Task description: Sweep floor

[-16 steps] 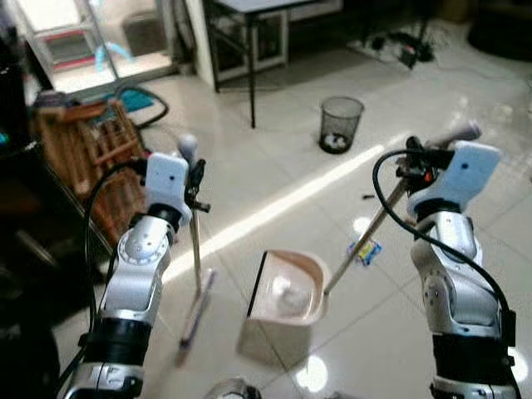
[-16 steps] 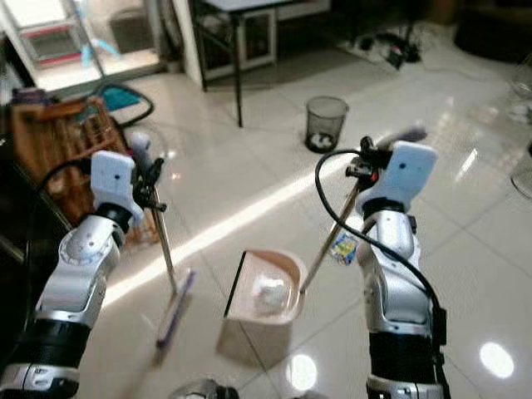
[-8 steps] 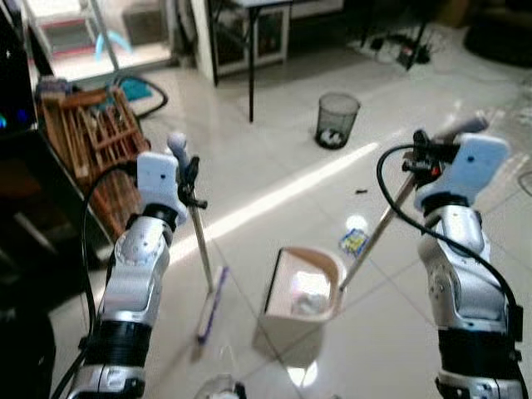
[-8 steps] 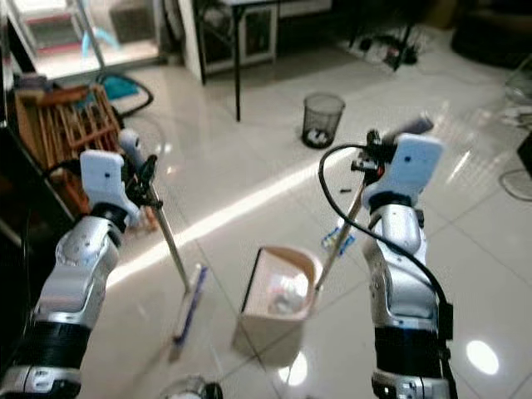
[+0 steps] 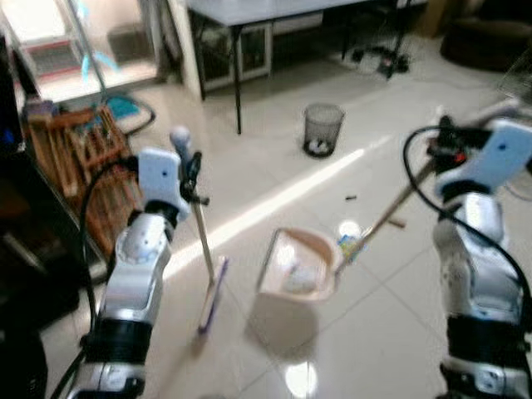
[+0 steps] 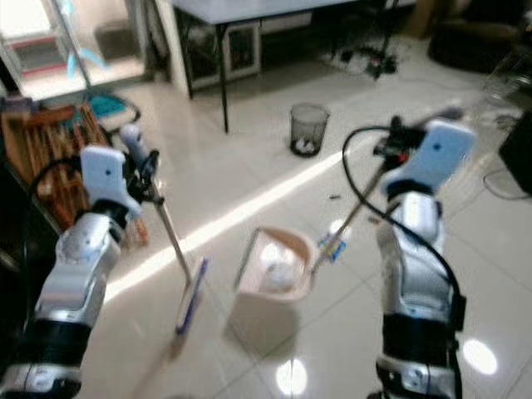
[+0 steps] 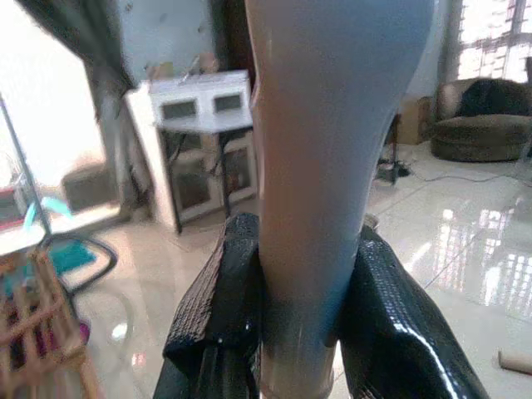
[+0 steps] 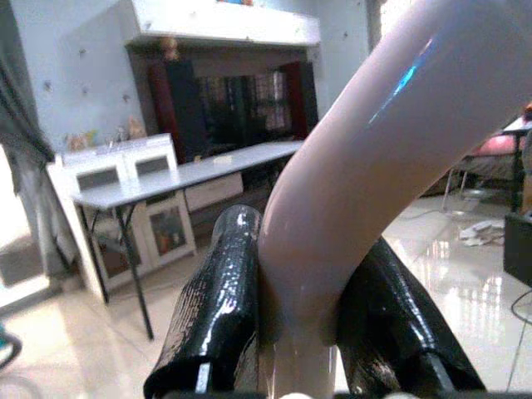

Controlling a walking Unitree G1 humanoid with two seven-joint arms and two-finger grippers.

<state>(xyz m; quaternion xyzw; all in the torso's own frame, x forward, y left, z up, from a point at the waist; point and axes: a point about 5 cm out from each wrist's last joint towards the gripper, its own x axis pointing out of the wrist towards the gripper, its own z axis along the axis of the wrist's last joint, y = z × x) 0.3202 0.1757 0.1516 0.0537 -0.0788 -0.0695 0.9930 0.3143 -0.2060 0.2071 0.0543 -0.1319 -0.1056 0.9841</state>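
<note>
My left gripper is shut on the grey handle of a broom, whose purple head rests on the tiles. My right gripper is shut on the pale pink handle of a beige dustpan. The pan sits tilted between my arms, with crumpled white paper inside. A blue and yellow wrapper lies at the pan's right rim. The black fingers press both sides of the broom handle.
A black mesh waste bin stands ahead on the glossy tiles, beyond a stripe of sunlight. A table with dark legs is behind it. A wooden rack is close on my left. Small scraps lie near the right arm.
The whole picture has shifted as the camera moved. The dustpan now sits closer to the wrapper and farther from me. Both grippers keep their holds.
</note>
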